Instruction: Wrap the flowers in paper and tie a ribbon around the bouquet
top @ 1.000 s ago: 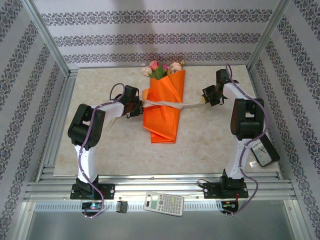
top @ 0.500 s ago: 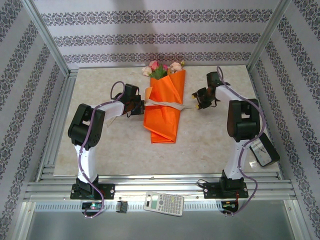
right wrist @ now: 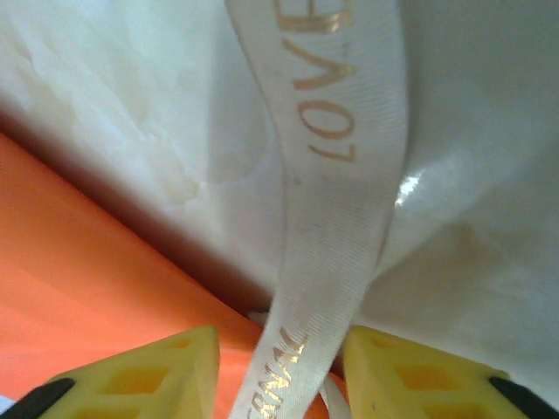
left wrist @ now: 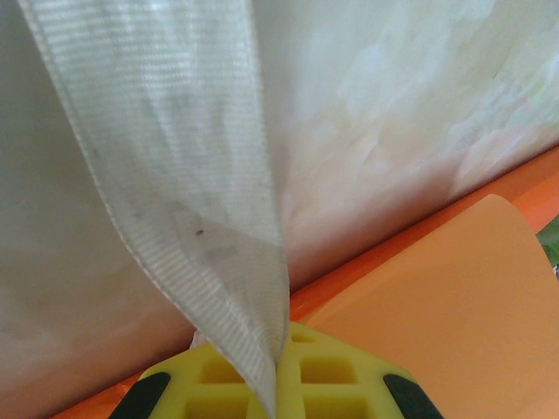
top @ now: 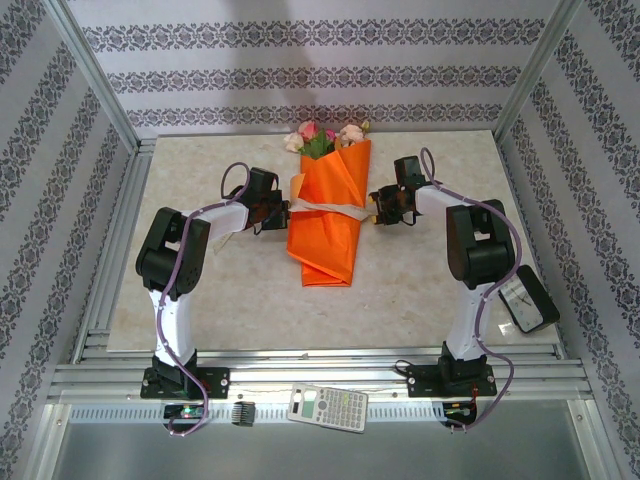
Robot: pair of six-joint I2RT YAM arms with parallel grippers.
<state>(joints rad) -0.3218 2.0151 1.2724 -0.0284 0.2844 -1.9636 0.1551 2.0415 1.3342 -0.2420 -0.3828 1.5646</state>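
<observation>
Bouquet is lying mid-frame on surface, flowers toward top. Ribbon is crossing its waist. L tool, fully closed, is pinching one end for tension. R tool, part-open, is straddling the other end w/o gripping, prob. lining up a grasp.

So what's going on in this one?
The bouquet lies wrapped in orange paper on the table, flower heads toward the far side. The ribbon runs across it. The left gripper, jaws shut, pinches one ribbon end beside the paper; the right gripper sits opposite, jaws open around the ribbon. No knot visible.
</observation>
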